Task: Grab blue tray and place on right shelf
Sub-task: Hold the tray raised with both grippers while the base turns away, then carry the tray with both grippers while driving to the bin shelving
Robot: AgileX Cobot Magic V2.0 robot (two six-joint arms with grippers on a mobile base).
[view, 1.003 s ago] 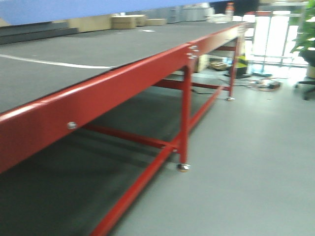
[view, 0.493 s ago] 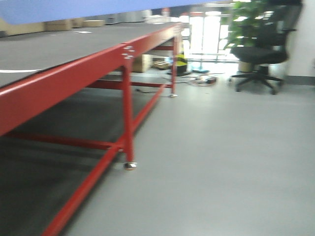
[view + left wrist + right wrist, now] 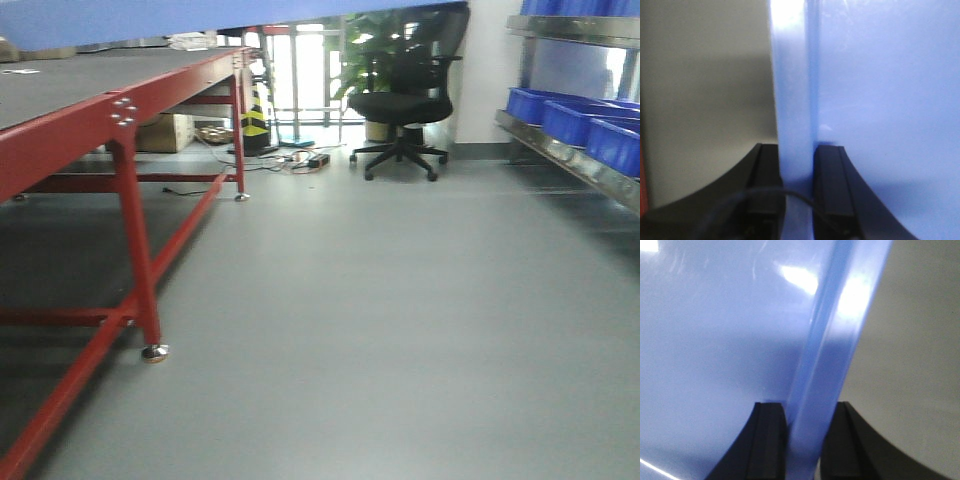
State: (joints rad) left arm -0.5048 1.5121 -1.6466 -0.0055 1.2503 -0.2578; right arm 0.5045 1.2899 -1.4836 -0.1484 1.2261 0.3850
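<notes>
A: Grabbed?
B: Yes — left gripper [image 3: 796, 150] and right gripper [image 3: 807, 407] each pinch the glossy periwinkle-blue plastic tray [image 3: 890, 100] by its rim, aloft.
A: Placed?
B: Not yet — the shiny stainless-steel rack shelf [image 3: 570, 163] stands well apart, rightward.

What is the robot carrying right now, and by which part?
The blue tray. The left gripper and the right gripper are each shut on its rim, at opposite sides, one finger inside and one outside.
</notes>
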